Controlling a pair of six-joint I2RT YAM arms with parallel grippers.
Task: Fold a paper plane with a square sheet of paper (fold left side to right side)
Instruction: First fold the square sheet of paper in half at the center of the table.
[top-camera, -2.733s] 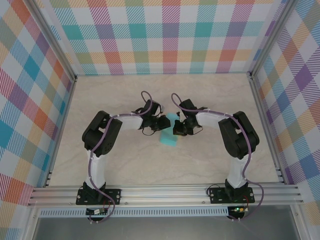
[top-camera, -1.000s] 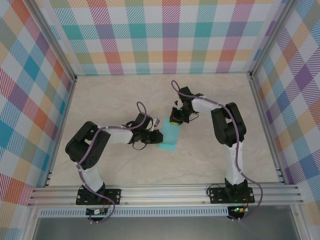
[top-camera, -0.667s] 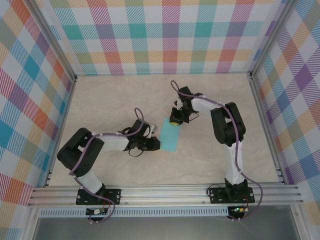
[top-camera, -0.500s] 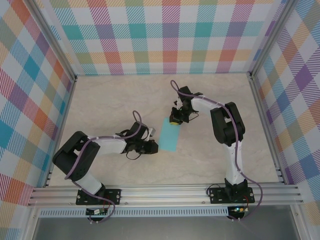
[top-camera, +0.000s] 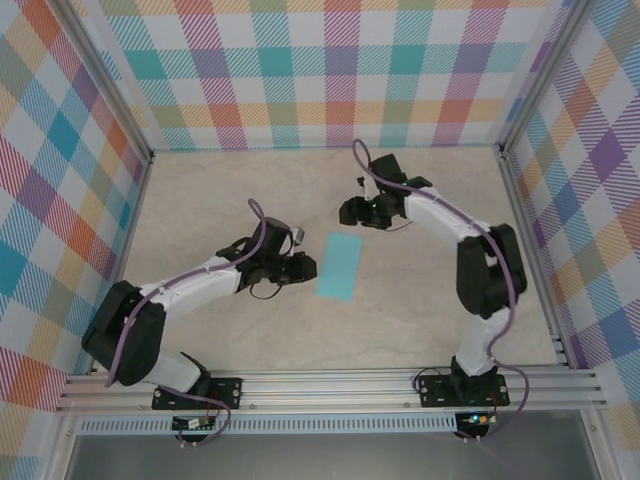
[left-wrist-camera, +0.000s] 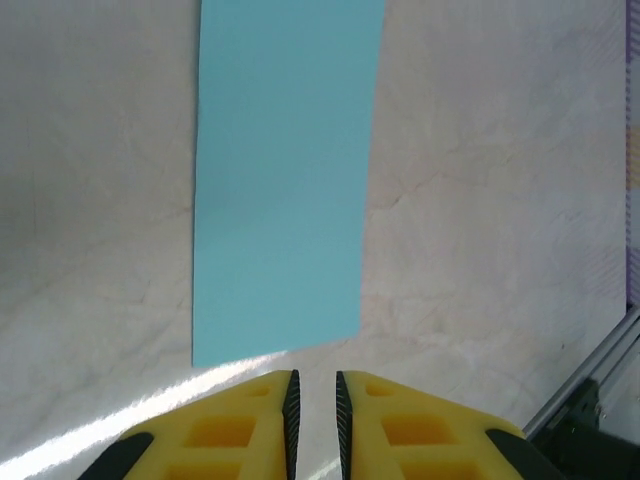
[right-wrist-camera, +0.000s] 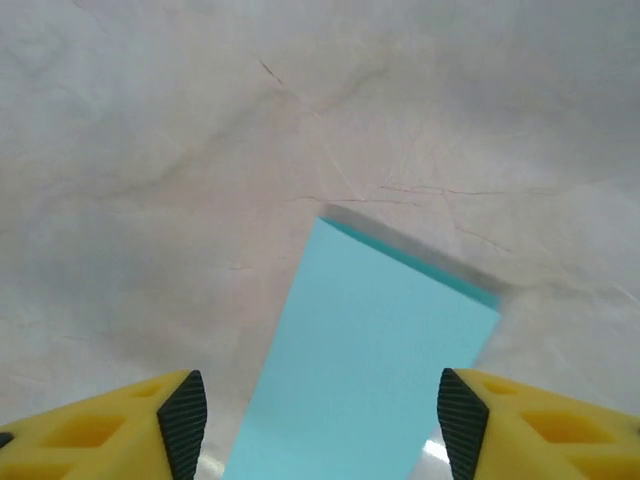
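Resting folded mid-frame on the tabletop (top-camera: 220, 200), the paper (top-camera: 339, 266) awaits another fold; left hand (left-wrist-camera: 313, 378) nearly closed, right hand (right-wrist-camera: 317, 380) spread wide, both empty.

Teal paper (top-camera: 340, 266), folded to a narrow rectangle, flat on tabletop (top-camera: 230, 200)

Matt teal paper (top-camera: 339, 266) on a smooth, marble-look table (top-camera: 220, 200)

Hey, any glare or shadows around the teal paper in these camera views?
Left wrist view: a bright glare streak crosses the table just below the paper's near edge. Right wrist view: a dark shadow band lines the paper's far edge. Top external view: evenly lit and sharp.
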